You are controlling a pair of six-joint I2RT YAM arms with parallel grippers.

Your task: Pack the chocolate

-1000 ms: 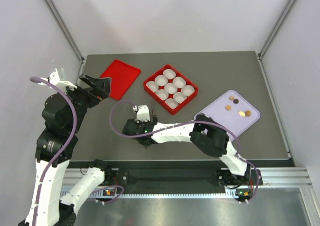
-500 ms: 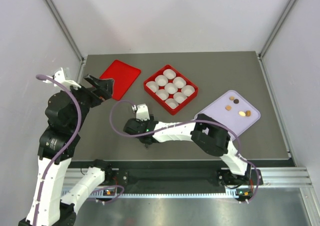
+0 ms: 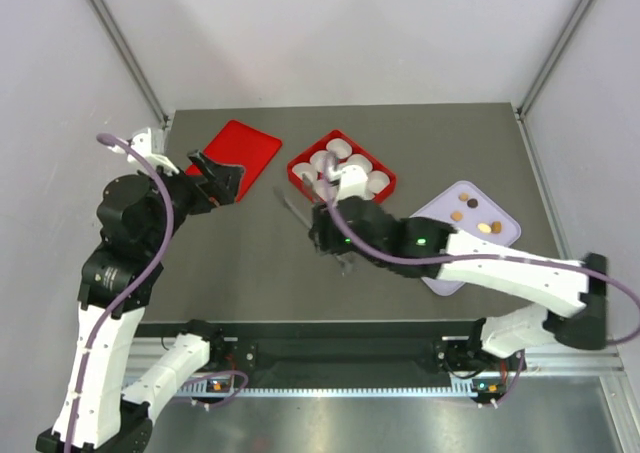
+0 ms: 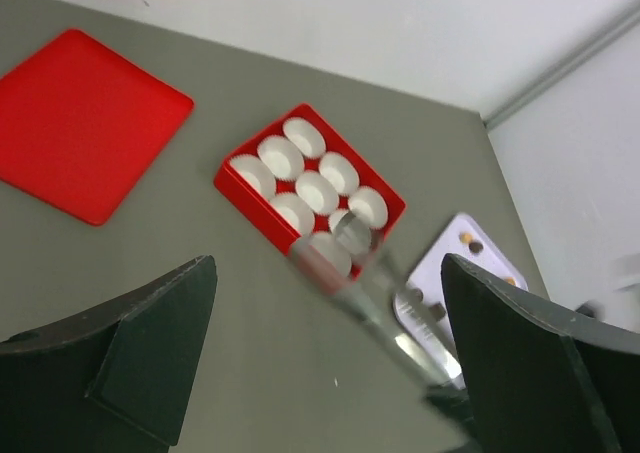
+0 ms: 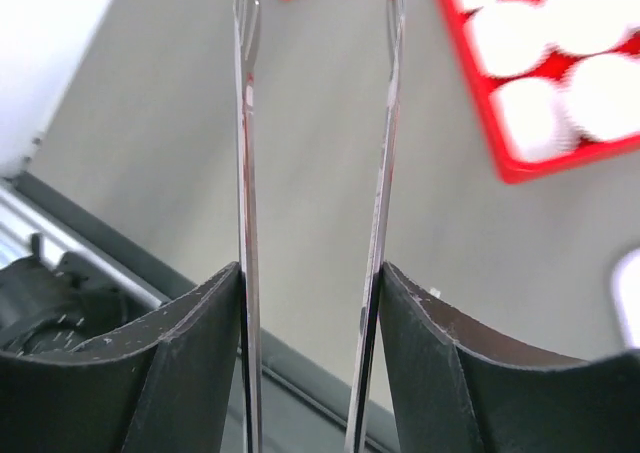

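Right gripper (image 5: pixel 312 273) clamped on tweezers (image 5: pixel 245 173), blades spread apart, hovering just near side of red box (image 4: pixel 250 208) of white paper cups (image 4: pixel 318 190). Left gripper (image 3: pixel 222 180) jaws wide, holding nothing, beside red lid (image 3: pixel 240 148), far left. At least 7 chocolate pieces (image 3: pixel 472 205) on lilac tray (image 3: pixel 505 235), right.

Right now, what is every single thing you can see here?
flat tray: one, red, far left of the table
box: one, red, far middle of the table
paper cups: nine, white, inside the box
shallow tray: one, lilac, right side of the table
chocolate pieces: at least seven, dark brown and tan, on the shallow tray
tweezers: one pair, silvery, in the right hand
table: one, dark grey, under everything
left hand: black, open, near the flat tray
right hand: black, closed on the tweezers, beside the box
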